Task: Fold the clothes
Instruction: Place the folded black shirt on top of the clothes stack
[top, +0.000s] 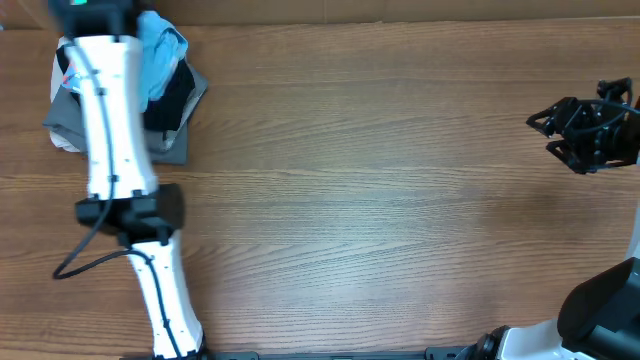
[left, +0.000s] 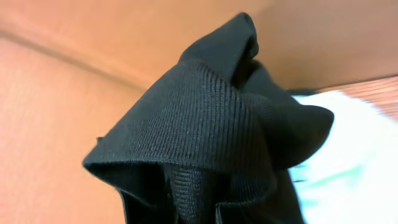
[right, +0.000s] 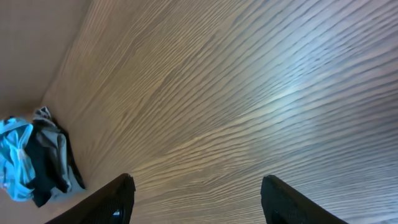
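Best done by keeping the pinched cloth up, holding the black shirt (left: 205, 130) clear of the pile without dragging the light blue shirt (top: 160, 50) or the grey garment (top: 70, 125) along; then by carrying it to the bare middle of the wooden table (top: 380, 200) and laying it flat before any fold. Worth bringing in the right gripper (right: 196, 202), well apart near the table's right edge, fingers part open and holding nothing, to take a second corner and stretch the fabric. Left gripper fingers hidden by cloth, judged to be pressed together on a bunch of the shirt, at the end of the left arm (top: 110, 110) reaching into the table's far left corner. Looks soft, plain black and finely ribbed, gathered into a crumpled peak close to the left wrist camera, unfolded and held up clear of the pile; no logo in sight.
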